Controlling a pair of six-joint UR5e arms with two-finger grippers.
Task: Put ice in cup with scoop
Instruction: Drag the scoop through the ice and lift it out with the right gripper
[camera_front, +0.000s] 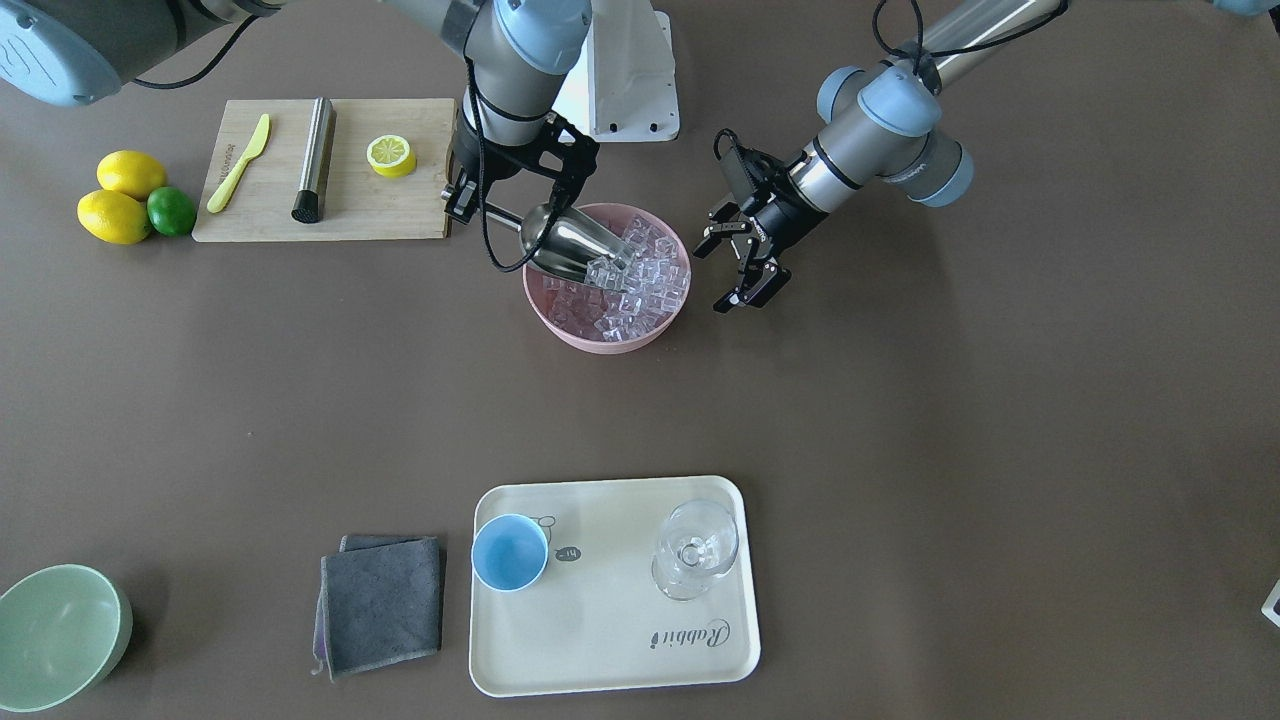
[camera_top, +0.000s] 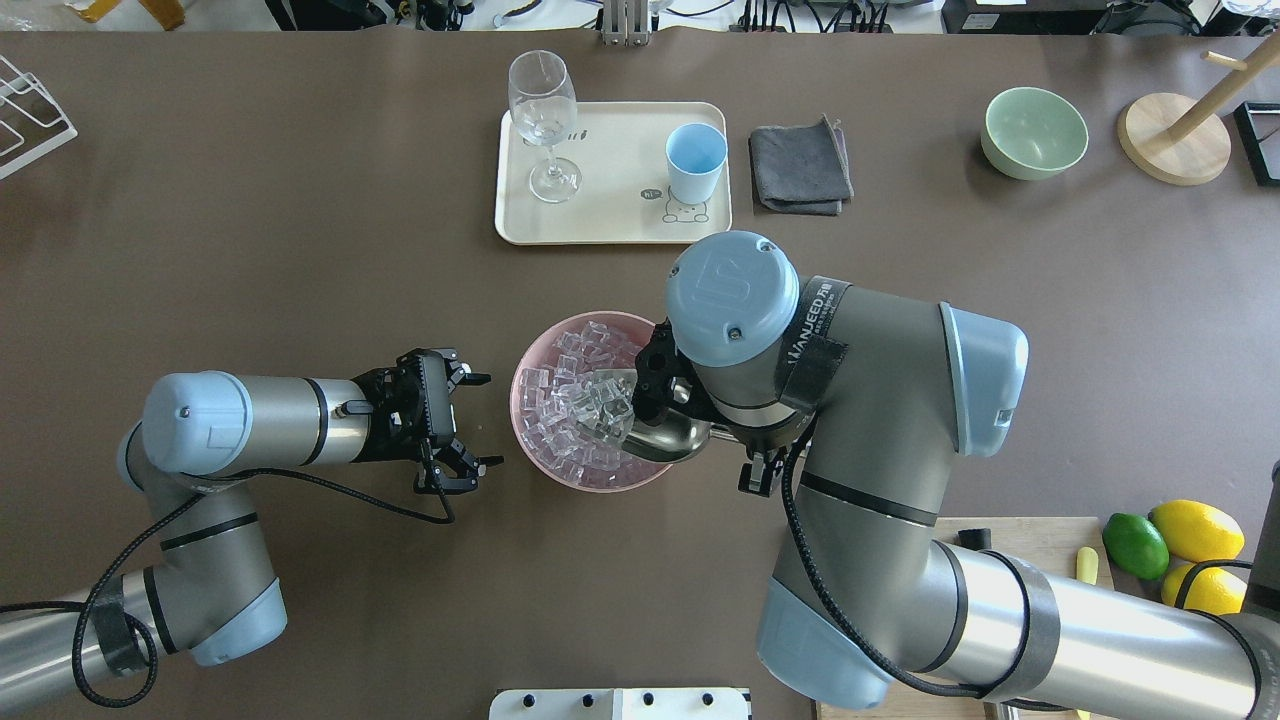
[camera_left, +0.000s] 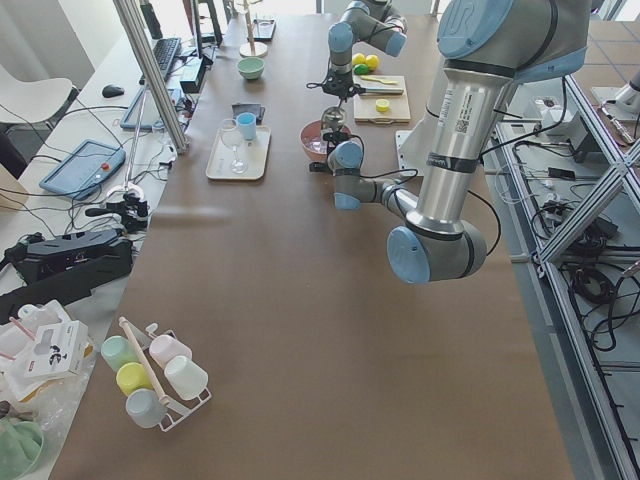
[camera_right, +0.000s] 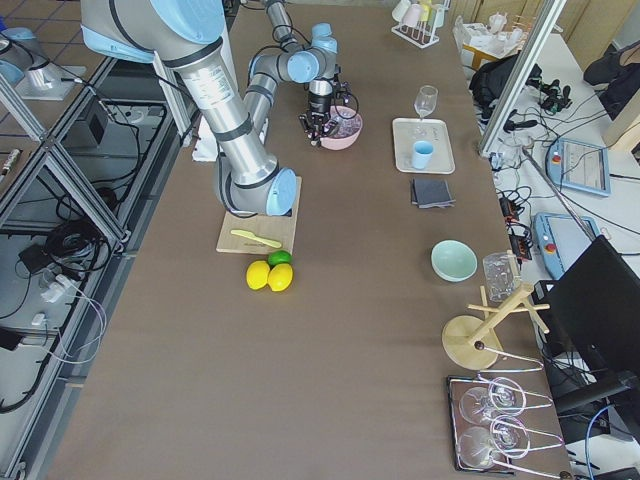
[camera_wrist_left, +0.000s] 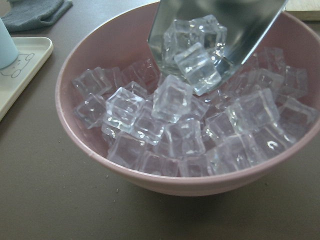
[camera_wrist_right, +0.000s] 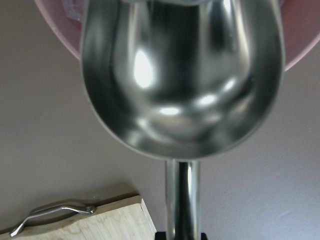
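Stainless-steel scoop with deep rounded trough (camera_front: 575, 248): reaches out ahead of my right gripper, mouth tipped down into the heap, a few cubes in it.
Right gripper (camera_front: 462, 199): clamped on the scoop's thin handle.
Left gripper (camera_top: 478, 420): jaws apart, holding nothing, just beside the bowl.
Clear glossy ice cubes (camera_wrist_left: 175, 130): piled in the round pink bowl (camera_wrist_left: 85, 145), right at the scoop's lip.
Small light-blue cup (camera_front: 510, 552): on the cream tray (camera_front: 620, 640), well beyond the bowl from my right hand.
Doing it well: I'd dig under the heap, then level the trough before lifting slowly, or cubes may slide out.

ice (camera_wrist_left: 172, 97) clear, glossy | scoop (camera_front: 565, 245) mirror-bright steel | cup (camera_front: 510, 553) light blue | ice bowl (camera_front: 600, 343) pink | tray (camera_front: 610, 620) cream, grey bear doodle and lettering | cloth (camera_front: 383, 603) dark grey | second bowl (camera_front: 60, 640) pale green | table (camera_front: 900, 450) brown
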